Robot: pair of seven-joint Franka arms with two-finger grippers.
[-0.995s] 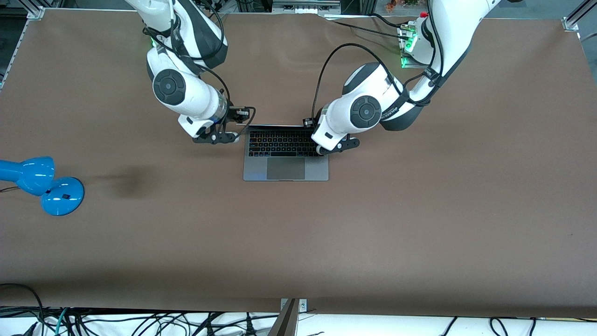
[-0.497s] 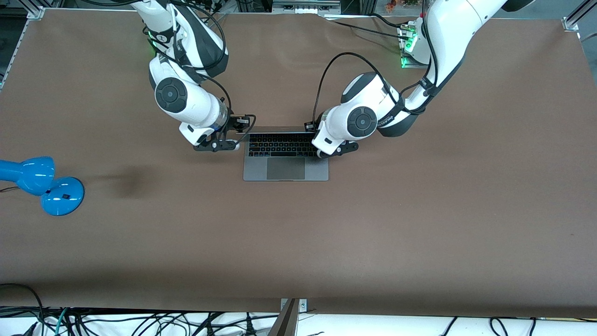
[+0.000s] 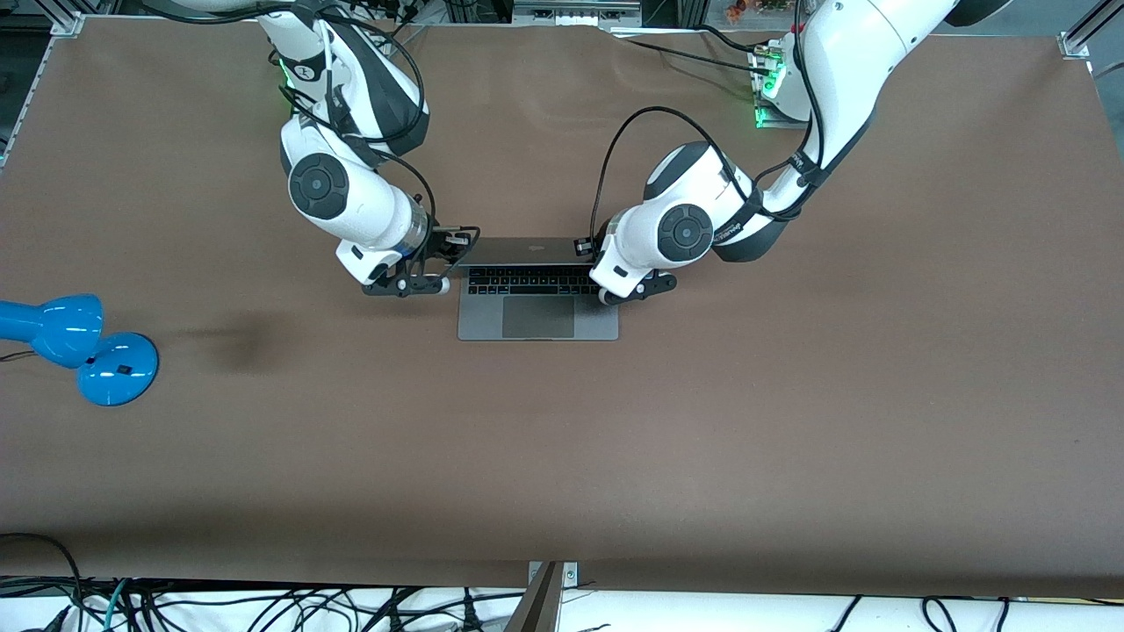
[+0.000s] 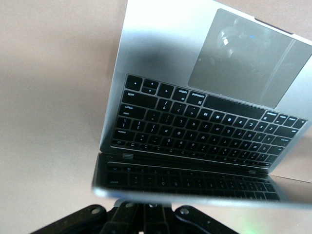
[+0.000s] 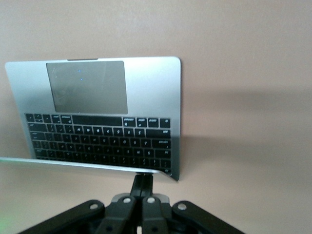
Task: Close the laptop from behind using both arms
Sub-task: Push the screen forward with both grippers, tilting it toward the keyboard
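Our left gripper (image 3: 634,290) and right gripper (image 3: 411,284), both with fingers pressed together and holding nothing, sit at the two top corners of the lid of the laptop (image 3: 537,303), which lies mid-worktop (image 3: 790,395) with its lid tipped partway over the keyboard. We judge the closing push is under way; next both should press down evenly. Bare room surrounds the base; the blue lamp (image 3: 79,347) stands well apart.

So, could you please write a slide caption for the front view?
Two shut claws, left and right, press the half-lowered laptop lid from its back.
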